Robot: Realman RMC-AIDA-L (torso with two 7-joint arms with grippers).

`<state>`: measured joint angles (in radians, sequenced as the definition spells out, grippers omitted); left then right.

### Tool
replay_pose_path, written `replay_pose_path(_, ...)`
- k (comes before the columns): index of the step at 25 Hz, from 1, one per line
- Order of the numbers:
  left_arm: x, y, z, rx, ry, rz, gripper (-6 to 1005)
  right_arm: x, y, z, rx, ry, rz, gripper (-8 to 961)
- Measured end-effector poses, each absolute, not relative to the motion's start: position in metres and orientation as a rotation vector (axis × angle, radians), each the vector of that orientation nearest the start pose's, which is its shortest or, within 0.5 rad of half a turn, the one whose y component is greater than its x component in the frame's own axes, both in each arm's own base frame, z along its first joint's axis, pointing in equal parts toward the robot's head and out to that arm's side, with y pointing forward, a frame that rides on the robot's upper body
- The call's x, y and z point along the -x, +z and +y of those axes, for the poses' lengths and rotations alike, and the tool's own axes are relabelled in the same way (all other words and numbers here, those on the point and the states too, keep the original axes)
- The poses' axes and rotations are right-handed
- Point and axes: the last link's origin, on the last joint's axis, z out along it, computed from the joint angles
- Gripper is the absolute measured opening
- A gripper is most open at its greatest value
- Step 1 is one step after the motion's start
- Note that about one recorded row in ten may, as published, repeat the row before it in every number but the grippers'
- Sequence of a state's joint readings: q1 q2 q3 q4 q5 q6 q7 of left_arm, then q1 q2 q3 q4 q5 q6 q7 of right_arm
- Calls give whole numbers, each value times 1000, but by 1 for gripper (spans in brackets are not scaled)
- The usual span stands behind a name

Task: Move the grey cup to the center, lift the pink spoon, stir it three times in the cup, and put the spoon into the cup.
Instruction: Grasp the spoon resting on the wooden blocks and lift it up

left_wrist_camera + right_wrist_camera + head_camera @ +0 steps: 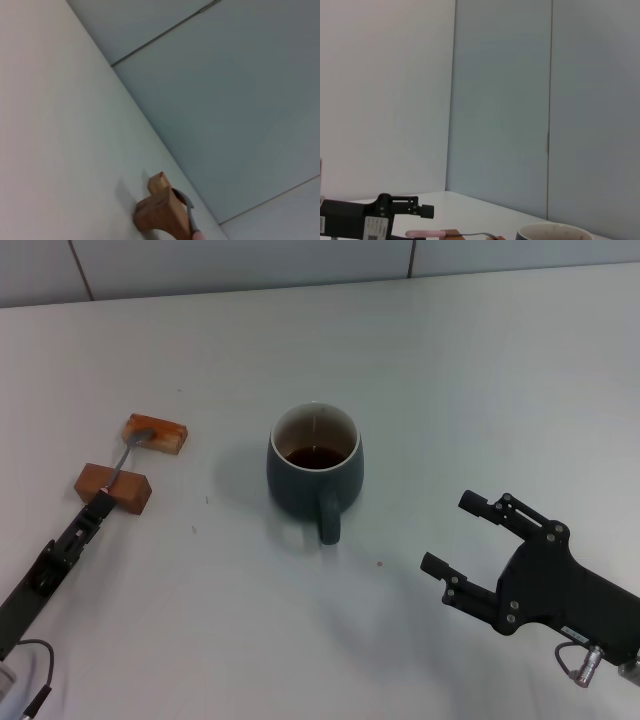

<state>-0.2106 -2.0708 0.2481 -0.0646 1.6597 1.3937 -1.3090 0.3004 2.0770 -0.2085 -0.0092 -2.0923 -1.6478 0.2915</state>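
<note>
the right gripper [462, 535] is matte black, with two slim fingers [485, 507] on a flat angular plate dotted with small round screw heads. a silver knurled connector and a thin grey cable sit at its wrist end. the left gripper [97, 504] is a long narrow black bar with stepped blocks along it and a thin cable looping near its base; in the right wrist view it carries a white printed label [374, 227].

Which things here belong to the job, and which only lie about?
For the job: grey cup in the middle, pink spoon resting across the blocks, left tool at the spoon's handle.
Just lying about: two brown blocks; right tool open, idle right of the cup.
</note>
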Motion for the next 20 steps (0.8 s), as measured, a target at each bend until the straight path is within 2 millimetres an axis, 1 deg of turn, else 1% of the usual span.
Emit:
replay_pose_path(6, 365, -50, 215, 1517, -1274, -1629, 668, -305, -62, 207, 2318, 962, 212, 762)
replay_pose_path(20, 364, -52, 216, 1505, -1280, -1642, 637, -305, -62, 208, 2320, 962, 209, 761)
